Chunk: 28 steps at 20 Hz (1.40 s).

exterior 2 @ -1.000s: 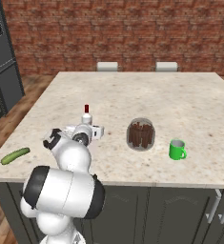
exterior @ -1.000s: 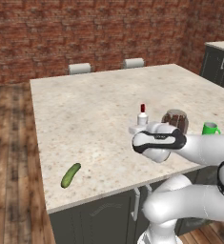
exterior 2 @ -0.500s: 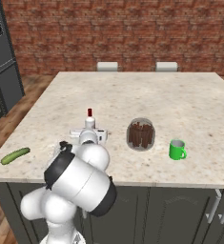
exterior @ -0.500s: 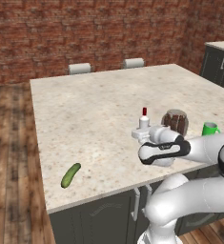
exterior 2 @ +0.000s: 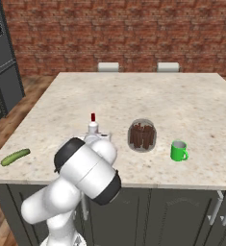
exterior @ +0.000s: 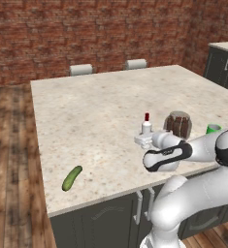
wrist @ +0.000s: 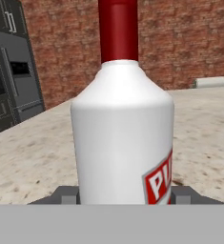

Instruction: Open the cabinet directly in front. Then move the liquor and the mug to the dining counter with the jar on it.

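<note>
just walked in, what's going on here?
The arm is at the dining counter with its hand around the liquor, which is held upright above the stone top. The fingers sit on either side of the bottle's base and grip it. The jar stands just beside the bottle, and the mug is already on the counter past the jar. A cucumber lies near the counter's other corner.

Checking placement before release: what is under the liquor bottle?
The liquor bottle is held upright over the beige dining counter, between the fingers of the tool. Its base is covered by the tool, so the gap above the stone cannot be seen.
</note>
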Motion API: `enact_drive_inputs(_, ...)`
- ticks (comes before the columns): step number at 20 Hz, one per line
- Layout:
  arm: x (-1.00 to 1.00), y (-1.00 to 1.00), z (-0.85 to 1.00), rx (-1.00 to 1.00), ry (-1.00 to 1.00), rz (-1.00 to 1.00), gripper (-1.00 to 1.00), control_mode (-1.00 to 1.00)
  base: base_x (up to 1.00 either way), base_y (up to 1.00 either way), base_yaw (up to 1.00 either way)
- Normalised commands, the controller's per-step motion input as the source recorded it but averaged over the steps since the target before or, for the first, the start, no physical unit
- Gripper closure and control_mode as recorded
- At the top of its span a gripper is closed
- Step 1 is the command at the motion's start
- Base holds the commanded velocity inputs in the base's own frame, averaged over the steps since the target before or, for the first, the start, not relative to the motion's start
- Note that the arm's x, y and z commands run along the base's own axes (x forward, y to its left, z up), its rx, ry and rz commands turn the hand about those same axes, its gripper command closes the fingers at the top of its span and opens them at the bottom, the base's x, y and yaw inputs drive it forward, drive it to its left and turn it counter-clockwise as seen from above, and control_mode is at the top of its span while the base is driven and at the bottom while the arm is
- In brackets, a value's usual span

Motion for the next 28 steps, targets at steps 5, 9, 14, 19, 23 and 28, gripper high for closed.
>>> enact_drive_inputs(5, 0.0, 0.0, -0.21, 0.0, -0.01, 0.0, 1.0, -1.0, 0.0, 0.0, 0.0)
enact_drive_inputs(9, 0.0, 0.0, -0.06, 0.0, 0.0, 0.0, 1.0, -1.0, 0.0, 0.0, 0.0)
enact_drive_inputs(14, 0.06, 0.0, -0.06, 0.0, -0.02, 0.0, 1.0, -1.0, 0.0, 0.0, 0.0)
enact_drive_inputs(19, 0.05, 0.0, -0.01, 0.0, -0.03, 0.0, 1.0, -1.0, 0.0, 0.0, 0.0)
enact_drive_inputs(23, 0.0, 0.0, 0.0, 0.0, 0.0, 0.0, -1.0, -1.0, 0.0, 0.0, 0.0)
enact_drive_inputs(28, 0.0, 0.0, 0.0, 0.0, 0.0, 0.0, -1.0, -1.0, 0.0, 0.0, 0.0)
